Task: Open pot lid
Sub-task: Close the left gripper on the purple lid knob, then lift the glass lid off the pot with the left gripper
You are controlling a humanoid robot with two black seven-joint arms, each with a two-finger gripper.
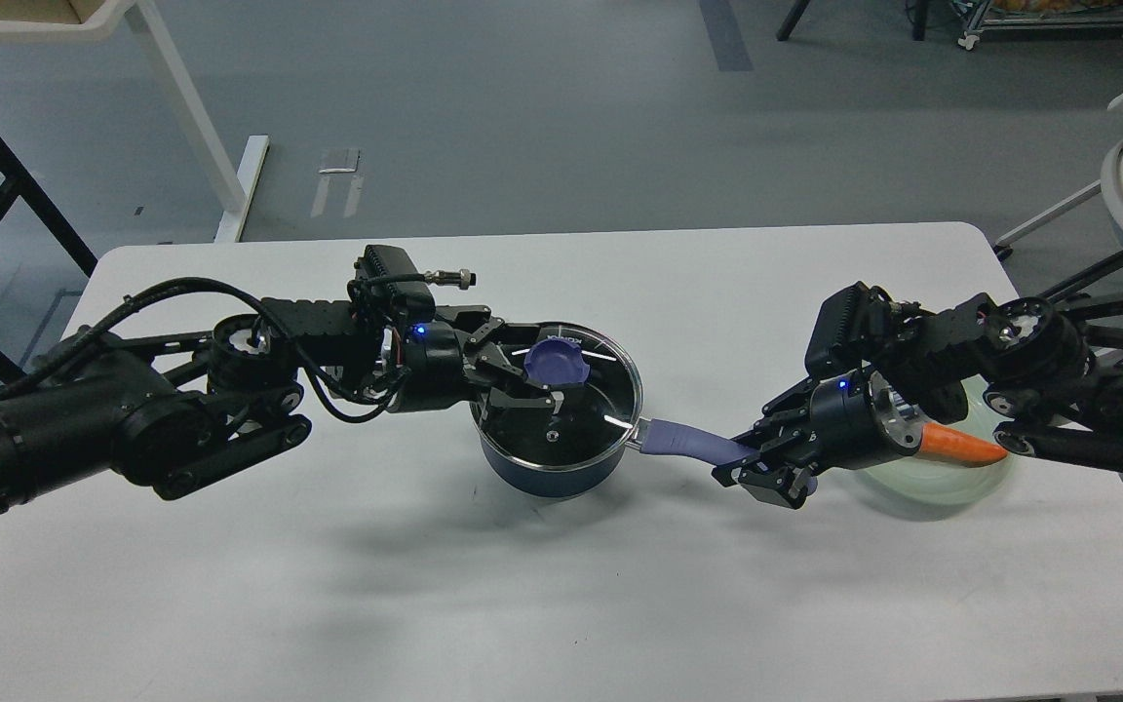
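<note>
A dark blue pot (552,476) stands at the middle of the white table (561,604). A glass lid (586,414) with a purple knob (555,363) lies on it. My left gripper (534,370) reaches in from the left, its fingers (521,398) wide open at the knob. The pot's purple handle (688,444) points right. My right gripper (752,468) is shut on the end of that handle.
A pale green plate (942,483) lies on the table under my right arm, with an orange carrot (956,444) on it. White table legs stand on the floor at the far left. The table's front half is bare white surface.
</note>
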